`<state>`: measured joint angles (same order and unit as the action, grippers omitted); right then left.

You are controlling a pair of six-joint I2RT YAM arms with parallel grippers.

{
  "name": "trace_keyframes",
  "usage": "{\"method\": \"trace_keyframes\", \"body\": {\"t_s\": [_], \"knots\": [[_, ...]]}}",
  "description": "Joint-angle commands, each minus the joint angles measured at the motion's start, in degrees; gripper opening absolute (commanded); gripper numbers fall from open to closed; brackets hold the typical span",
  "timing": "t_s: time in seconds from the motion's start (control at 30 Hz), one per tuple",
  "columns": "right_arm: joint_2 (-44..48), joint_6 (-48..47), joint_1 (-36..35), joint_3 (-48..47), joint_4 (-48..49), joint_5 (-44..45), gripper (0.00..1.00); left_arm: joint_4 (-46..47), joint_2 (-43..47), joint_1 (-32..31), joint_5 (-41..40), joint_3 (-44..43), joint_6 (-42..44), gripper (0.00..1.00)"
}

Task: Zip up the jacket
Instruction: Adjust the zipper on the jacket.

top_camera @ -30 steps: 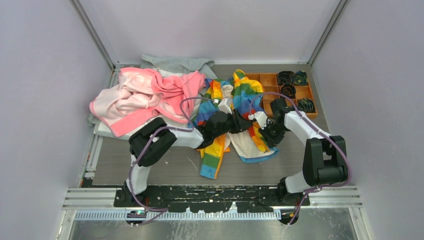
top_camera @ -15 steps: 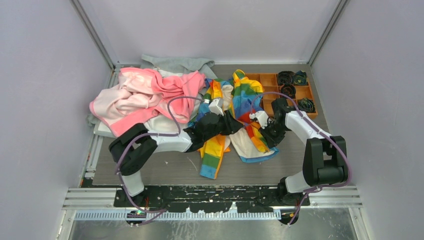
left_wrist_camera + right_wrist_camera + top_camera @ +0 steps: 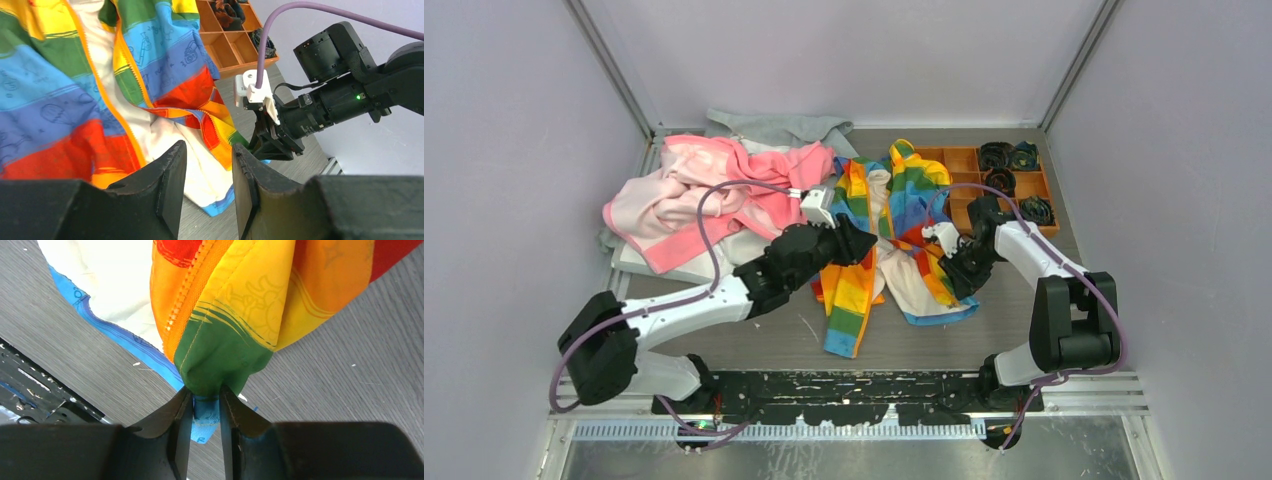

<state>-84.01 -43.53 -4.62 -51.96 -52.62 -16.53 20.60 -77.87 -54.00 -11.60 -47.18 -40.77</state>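
Observation:
The rainbow-striped jacket lies open on the table, with its cream lining showing in the middle. My left gripper hovers over the jacket's left panel, open and empty. In the left wrist view the jacket fills the left side beyond my open left gripper. My right gripper is opening on the lower hem of the jacket's right panel. In the right wrist view my right gripper has its parted fingers around bunched green and blue fabric, and the orange zipper runs up the jacket from there.
A pink garment is heaped at the left, with a grey garment behind it. An orange compartment tray with dark rolled items stands at the back right, close to the right arm. Walls enclose three sides.
My left arm has swung out to the left and its gripper has drawn back leftward from the jacket's middle to its left panel. The right gripper has stayed in place but is opening.

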Motion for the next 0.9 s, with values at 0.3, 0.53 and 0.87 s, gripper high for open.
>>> {"method": "trace_keyframes", "body": {"t_s": [0.3,0.53,0.87], "knots": [[0.0,-1.5,0.2,-1.8,-1.5,-4.0,0.36,-2.0,18.1,0.2,-7.5,9.6,3.8,0.6],[-0.4,-0.9,-1.1,-1.7,-0.9,-3.7,0.4,-3.7,22.9,0.2,-8.8,13.0,1.8,0.64],[-2.2,2.2,-4.4,-1.9,2.0,0.1,0.31,-5.1,24.0,0.2,-8.4,15.0,-2.0,0.63]]}}
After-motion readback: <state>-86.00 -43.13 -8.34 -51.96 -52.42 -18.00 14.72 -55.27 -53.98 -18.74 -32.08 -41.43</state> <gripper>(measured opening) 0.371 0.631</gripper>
